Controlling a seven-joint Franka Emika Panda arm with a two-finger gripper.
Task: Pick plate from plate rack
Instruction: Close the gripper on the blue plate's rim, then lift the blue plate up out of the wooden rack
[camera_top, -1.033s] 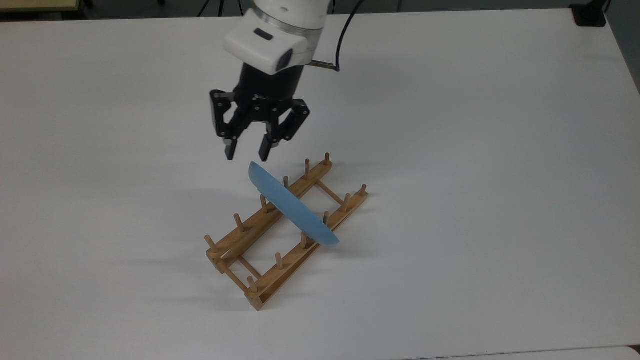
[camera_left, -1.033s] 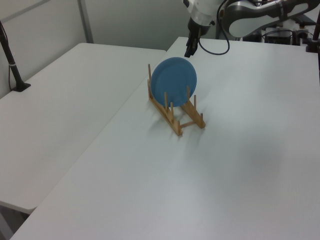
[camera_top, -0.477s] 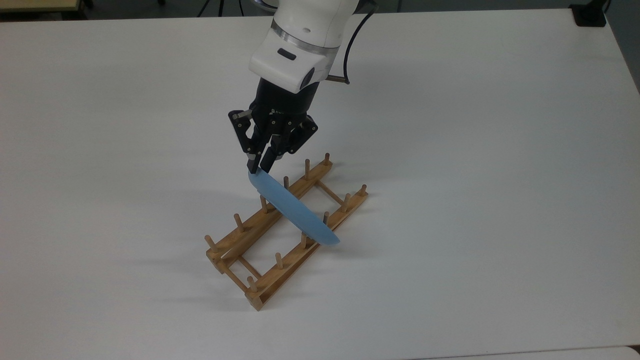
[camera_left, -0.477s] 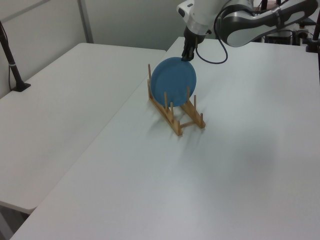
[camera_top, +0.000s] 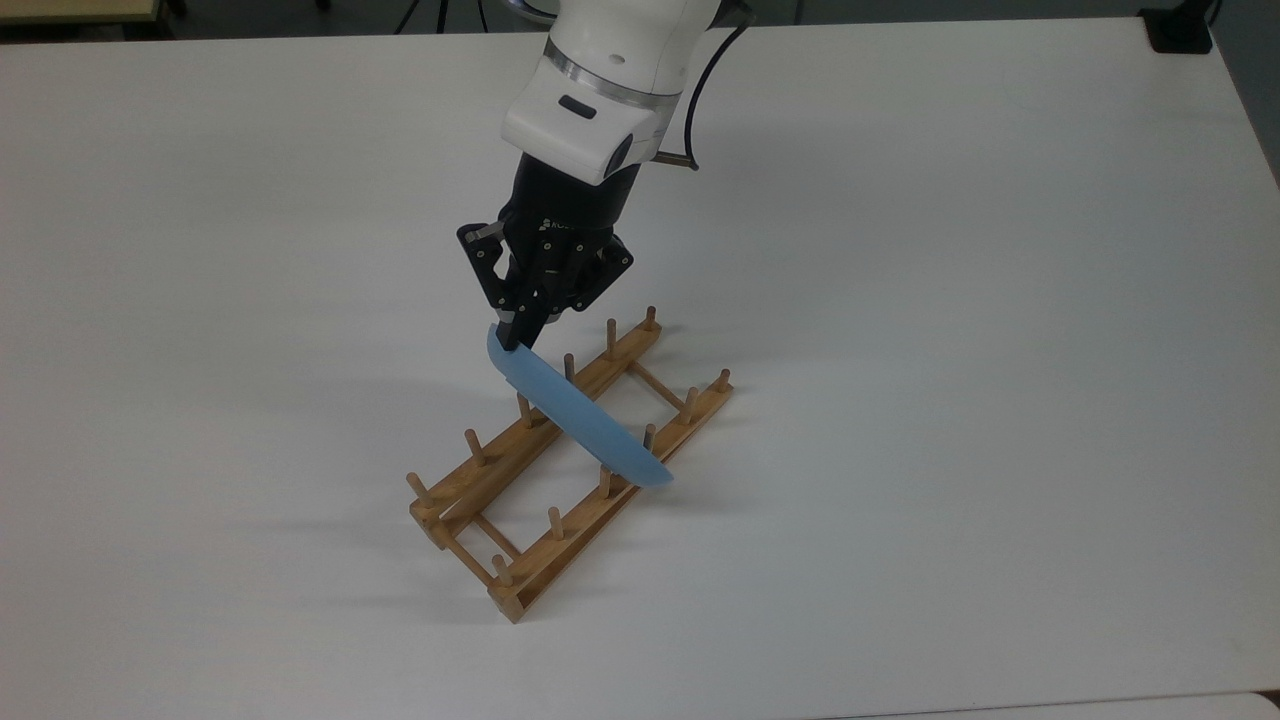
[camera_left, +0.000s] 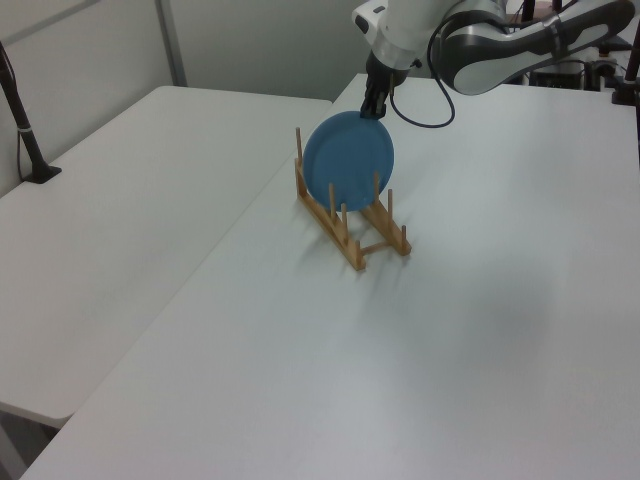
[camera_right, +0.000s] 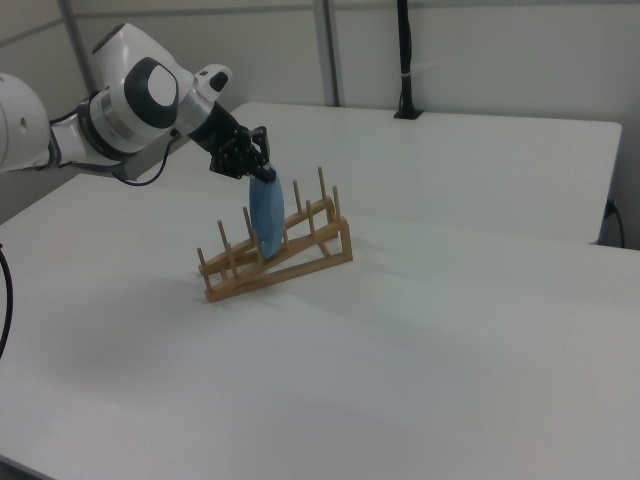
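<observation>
Reaching down at a slant from the top view's upper edge, the white arm sets its black gripper (camera_top: 512, 338) on the upper rim of the plate (camera_top: 575, 415), fingers pinched onto that edge. The plate, smooth light blue and round, stands on edge between the pegs of the rack (camera_top: 520, 580), a pale wooden frame on the white table (camera_top: 950, 300). No writing is legible.
</observation>
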